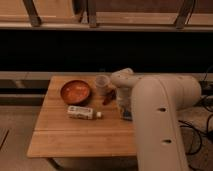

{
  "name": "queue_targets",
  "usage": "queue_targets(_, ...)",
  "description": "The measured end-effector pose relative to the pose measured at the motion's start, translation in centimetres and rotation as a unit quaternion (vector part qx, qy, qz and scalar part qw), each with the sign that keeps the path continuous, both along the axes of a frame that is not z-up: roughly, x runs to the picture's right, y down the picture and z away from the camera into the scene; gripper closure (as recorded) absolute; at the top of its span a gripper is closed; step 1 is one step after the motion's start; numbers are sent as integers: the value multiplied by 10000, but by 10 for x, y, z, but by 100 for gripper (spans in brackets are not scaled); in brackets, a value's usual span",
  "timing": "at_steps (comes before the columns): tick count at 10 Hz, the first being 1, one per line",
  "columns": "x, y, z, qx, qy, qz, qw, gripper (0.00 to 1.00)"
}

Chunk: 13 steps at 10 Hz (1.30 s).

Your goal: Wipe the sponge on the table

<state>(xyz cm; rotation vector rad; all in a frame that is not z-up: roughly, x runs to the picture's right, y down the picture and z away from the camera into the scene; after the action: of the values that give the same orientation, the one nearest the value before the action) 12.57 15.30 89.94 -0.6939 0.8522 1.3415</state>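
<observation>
The gripper (125, 112) is down at the counter (75, 136), near its far-right part, and its fingers (123, 106) look clamped on the sponge (126, 116), whose pale blue shows right at their tips against the wood. I judge the step in hand to be the wiping itself, with the sponge on the planks; how much has been wiped I cannot tell. A white bottle (82, 113) lies just beside the fingers, its cap end towards them. A small red thing (107, 98) and a whitish cup (102, 83) stand just beyond the fingers, and the orange bowl (76, 92) lies further off on the bottle's side. The next move calls for opening the fingers and letting go of the sponge on the wood
</observation>
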Motion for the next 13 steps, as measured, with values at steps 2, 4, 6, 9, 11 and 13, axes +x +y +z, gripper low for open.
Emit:
queue_targets(2,-12,-15,15,116,-127,-90,9998,100)
queue_targets(4,-39,-22,20,156,-392,-123,9990,100)
queue_targets(6,-69,-17,11,111,-693,-118,9975,100)
queue_targets(9,-95,-7,-14,50,-967,-93,9953,91)
queue_targets(11,-81,-18,-23,217,-797,-135,9965,71)
queue_targets(13,-78,-18,-22,224,-773,-128,9967,67)
